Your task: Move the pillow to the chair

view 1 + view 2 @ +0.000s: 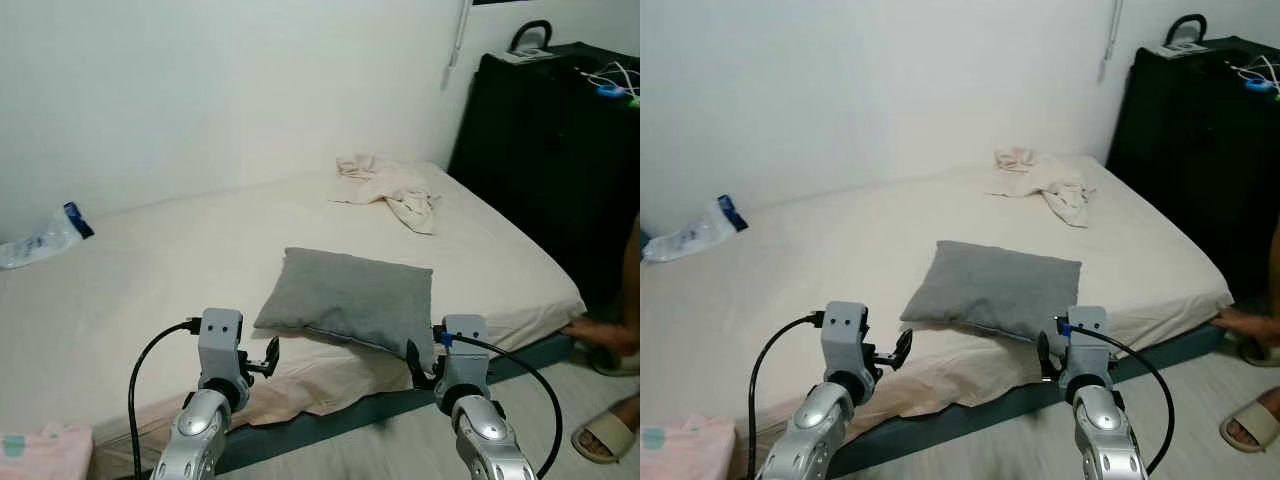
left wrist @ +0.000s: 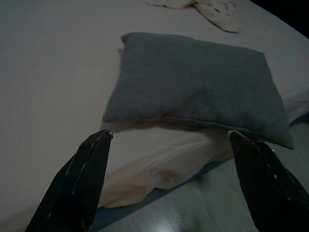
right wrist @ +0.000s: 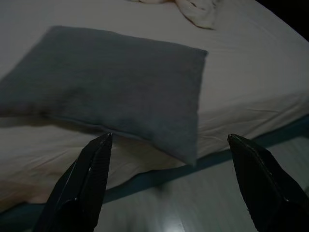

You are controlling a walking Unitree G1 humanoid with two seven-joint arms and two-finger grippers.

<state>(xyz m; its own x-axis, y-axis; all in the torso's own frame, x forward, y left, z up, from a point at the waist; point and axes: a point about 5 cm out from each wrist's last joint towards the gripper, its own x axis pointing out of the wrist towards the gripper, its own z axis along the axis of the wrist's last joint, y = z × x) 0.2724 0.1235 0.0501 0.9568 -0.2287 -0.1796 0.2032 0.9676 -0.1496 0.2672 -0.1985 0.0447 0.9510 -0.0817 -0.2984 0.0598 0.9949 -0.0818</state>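
pillow on bed edge | white wall | left claw, right claw spread

Cream-sheeted bed, bearing grey pillow, crumpled cloth, plastic bag, pink cloth.

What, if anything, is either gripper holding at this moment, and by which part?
Nothing is held. The left gripper and right gripper both have their fingers spread open, short of the grey pillow, which lies untouched near the bed's front edge.
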